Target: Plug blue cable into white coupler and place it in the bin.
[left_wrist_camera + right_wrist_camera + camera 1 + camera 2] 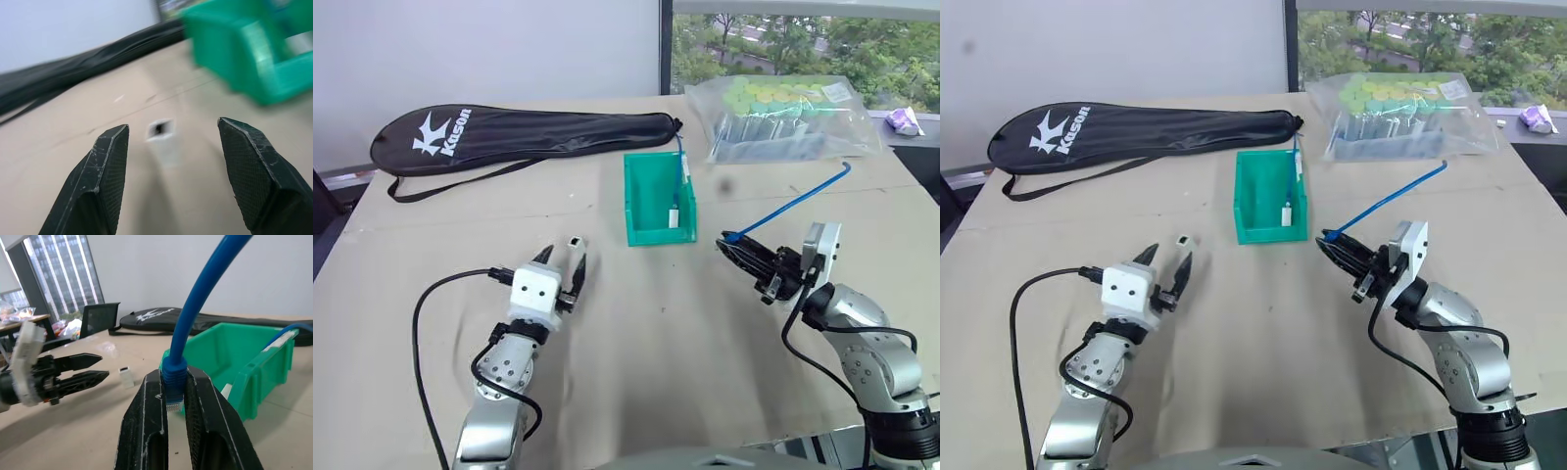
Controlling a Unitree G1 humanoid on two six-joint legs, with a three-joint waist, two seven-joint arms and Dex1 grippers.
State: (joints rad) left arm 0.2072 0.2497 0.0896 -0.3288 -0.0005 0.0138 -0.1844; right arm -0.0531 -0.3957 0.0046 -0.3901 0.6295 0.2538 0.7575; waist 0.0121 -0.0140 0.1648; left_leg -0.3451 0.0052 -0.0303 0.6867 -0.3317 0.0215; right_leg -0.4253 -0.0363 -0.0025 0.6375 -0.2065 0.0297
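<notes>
Head view: right gripper [736, 242] clenched on the blue cable [790, 207] near its plug; the bin [643, 231] sits beyond.

Left wrist: left gripper [171, 152] released, jaws flanking the white coupler [162, 139] upright on the worktop [73, 147]. Best to close squarely, socket facing outward.

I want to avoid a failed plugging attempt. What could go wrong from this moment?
1. The small white plastic coupler stands loose on the table, just ahead of the open left gripper; closing fingers could knock it over or push it away.
2. The right gripper pinches the thin blue cable right at its plug; the long free end sticks up and may sway, spoiling alignment.
3. The teal-green plastic bin already holds another cable and coupler, which may snag.
</notes>
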